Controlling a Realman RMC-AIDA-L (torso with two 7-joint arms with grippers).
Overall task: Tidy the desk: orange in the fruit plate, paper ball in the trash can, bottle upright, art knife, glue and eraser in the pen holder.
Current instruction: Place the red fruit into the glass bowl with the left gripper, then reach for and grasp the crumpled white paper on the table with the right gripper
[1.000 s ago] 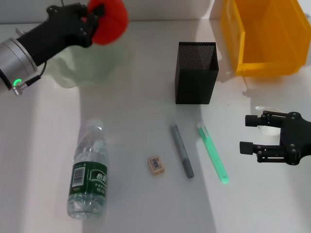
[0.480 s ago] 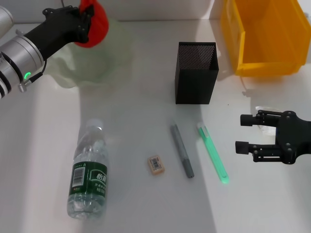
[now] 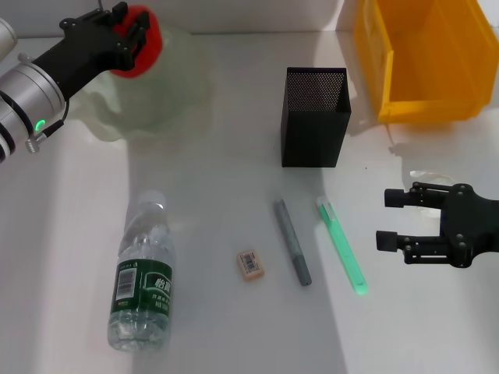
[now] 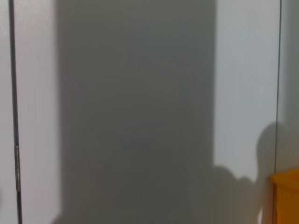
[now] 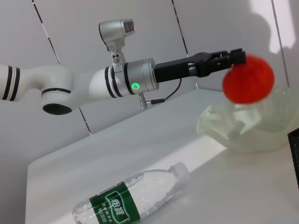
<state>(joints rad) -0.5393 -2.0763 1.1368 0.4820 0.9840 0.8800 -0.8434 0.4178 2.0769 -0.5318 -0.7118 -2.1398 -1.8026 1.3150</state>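
- Holding the orange (image 3: 134, 48) in my left gripper (image 3: 125, 35), fingers clamped on it, up above the far-left part of the plate (image 3: 168, 93). From the right wrist view the orange (image 5: 248, 78) hangs just over the plate (image 5: 243, 133) rim, not touching it.
- My right gripper (image 3: 398, 218) is spread open and gripping nothing, hovering low at the right side of the desk (image 3: 218, 218), just right of the green knife (image 3: 341, 244).
- Paper ball (image 3: 427, 178) peeks out right behind that gripper, mostly hidden.
- Grey glue stick (image 3: 291, 241) lies left of the knife, near it but not touching.
- Eraser (image 3: 250, 263) sits left of the glue, label up.
- Bottle (image 3: 142, 284) lies on its side near the front left, cap pointing away from me.
- Holder (image 3: 313, 117) stands upright mid-desk, behind the glue and knife.
- Bin (image 3: 425, 58) is at the far right corner, beside the holder but apart from it.
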